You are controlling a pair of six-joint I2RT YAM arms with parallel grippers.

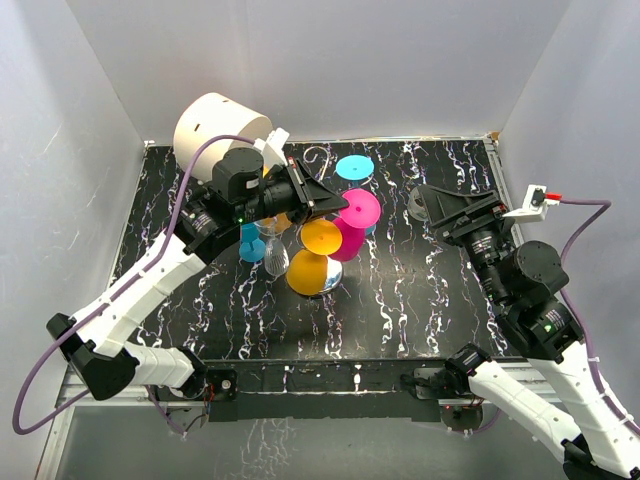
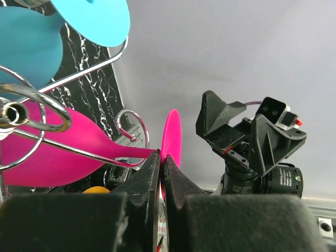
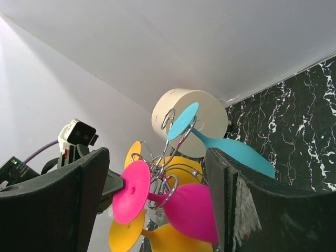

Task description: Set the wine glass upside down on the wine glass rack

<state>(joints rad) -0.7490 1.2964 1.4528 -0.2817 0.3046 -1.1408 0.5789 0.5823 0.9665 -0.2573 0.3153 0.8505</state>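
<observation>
My left jaws [image 2: 160,156] are clamped on the foot of the magenta plastic wine glass [image 2: 52,157], apparently seating its stem in the thin silver wire rack [image 2: 13,113], while my right jaws [image 3: 156,155] stand wide apart.

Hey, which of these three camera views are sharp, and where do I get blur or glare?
Top external: evenly lit and sharp, though the wine glass rack nearly vanishes against the marbled table. Left wrist: the left tool, shut on the pink wine glass, is a dark blur; the rack's wire glints. Right wrist: its own fingers are soft, the blue glass between them sharp.
</observation>
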